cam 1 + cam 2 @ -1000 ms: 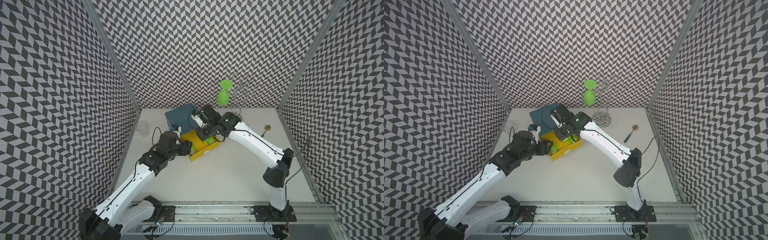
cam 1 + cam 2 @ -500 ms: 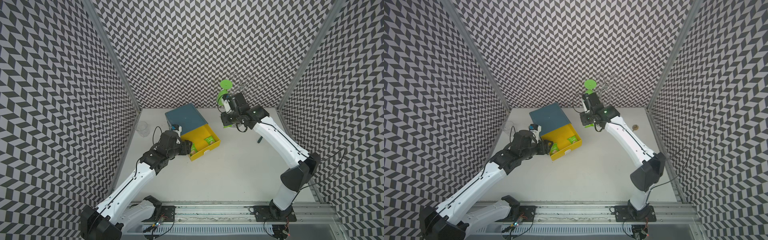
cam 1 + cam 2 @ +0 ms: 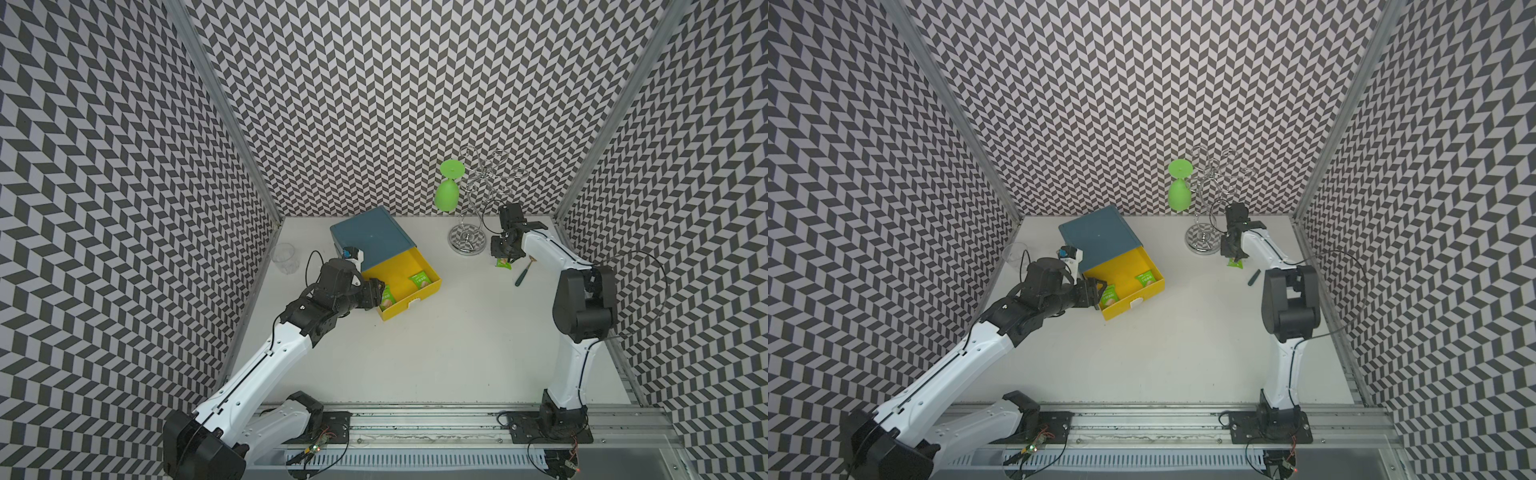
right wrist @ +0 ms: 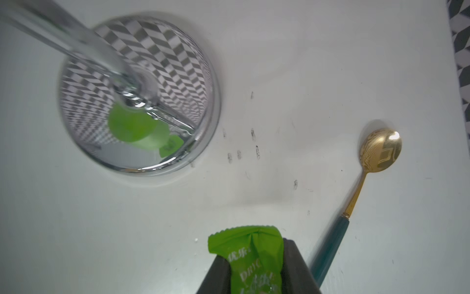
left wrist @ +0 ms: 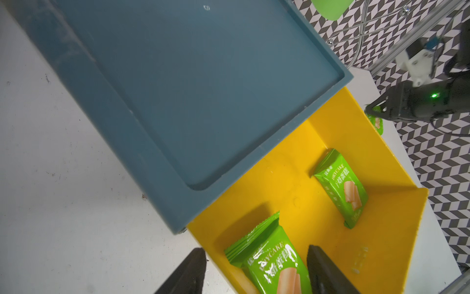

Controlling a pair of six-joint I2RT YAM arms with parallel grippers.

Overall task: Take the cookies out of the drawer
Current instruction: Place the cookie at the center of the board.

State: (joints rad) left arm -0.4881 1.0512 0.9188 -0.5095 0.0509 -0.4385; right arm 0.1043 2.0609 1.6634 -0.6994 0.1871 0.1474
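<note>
The yellow drawer (image 3: 411,301) stands pulled out of a blue cabinet (image 3: 370,237). Two green cookies packets lie in it, one near the right wall (image 3: 419,281) (image 5: 342,188) and one leaning on the left wall (image 3: 387,297) (image 5: 272,262). My left gripper (image 3: 380,291) (image 5: 255,250) is open and straddles that left wall, one finger outside and one inside, with the leaning packet between them. My right gripper (image 3: 505,259) (image 4: 254,250) is shut on a third green packet (image 4: 250,241), low over the table at the back right.
A chrome glass rack (image 3: 467,241) with a green wine glass (image 3: 448,195) hanging from it stands just left of my right gripper. A gold spoon with a teal handle (image 4: 379,150) lies to its right. A clear cup (image 3: 284,257) stands by the left wall.
My right arm has left the drawer with a green packet and swung to the back right, down beside the rack base. The left arm has stayed where it was.
</note>
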